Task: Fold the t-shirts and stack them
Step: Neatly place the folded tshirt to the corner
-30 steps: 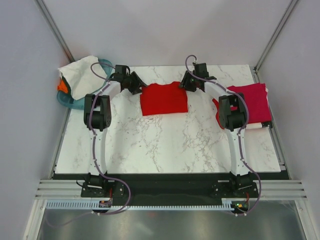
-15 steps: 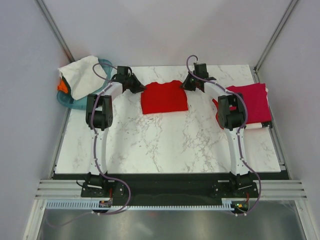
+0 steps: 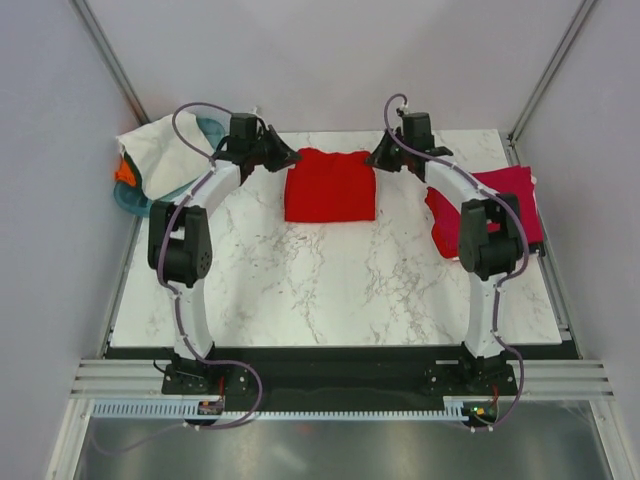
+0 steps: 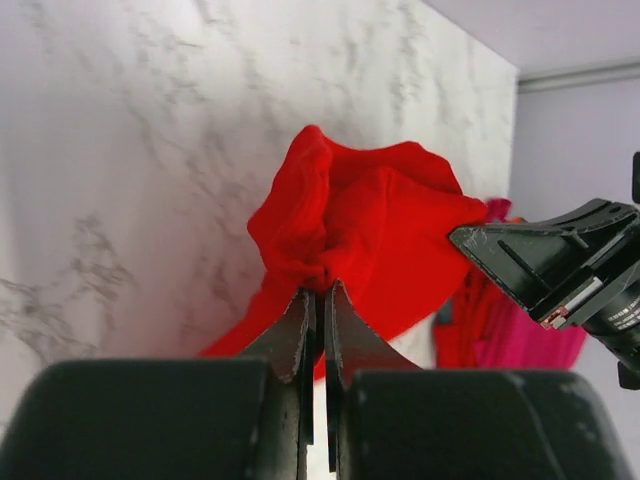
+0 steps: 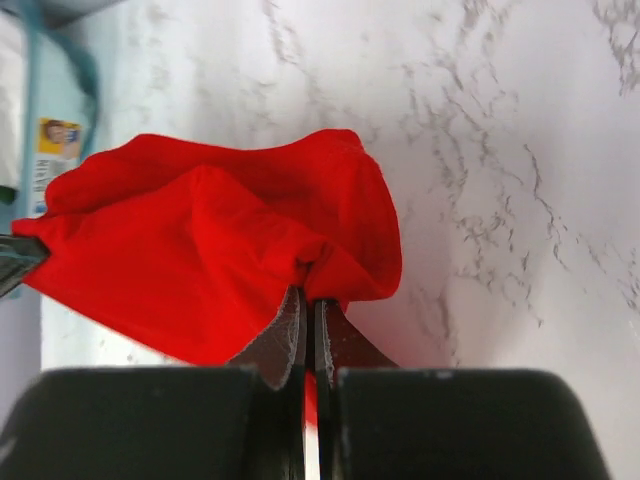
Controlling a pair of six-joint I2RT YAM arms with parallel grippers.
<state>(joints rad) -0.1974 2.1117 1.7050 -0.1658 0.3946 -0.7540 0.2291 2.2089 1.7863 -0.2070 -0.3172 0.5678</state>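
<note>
The bright red t-shirt [image 3: 330,187] lies folded at the far middle of the marble table. My left gripper [image 3: 288,157] is shut on its far left corner, and the pinched cloth bunches at the tips [image 4: 320,285]. My right gripper [image 3: 375,160] is shut on the far right corner [image 5: 308,292]. The far edge of the red t-shirt [image 4: 380,225] [image 5: 220,240] hangs lifted between the two grippers. A crimson-pink t-shirt [image 3: 500,200] lies at the right edge. A white t-shirt [image 3: 160,150] is draped over the basket at the far left.
A teal plastic basket [image 3: 135,203] stands on the table's far left corner, with something orange [image 3: 124,172] in it. Grey walls enclose the back and sides. The table's dark front edge [image 3: 330,351] runs by the arm bases.
Both grippers have shut on the red t-shirt's far corners and moved up and toward the back wall, lifting that edge. The shirt now sits slightly farther back.
</note>
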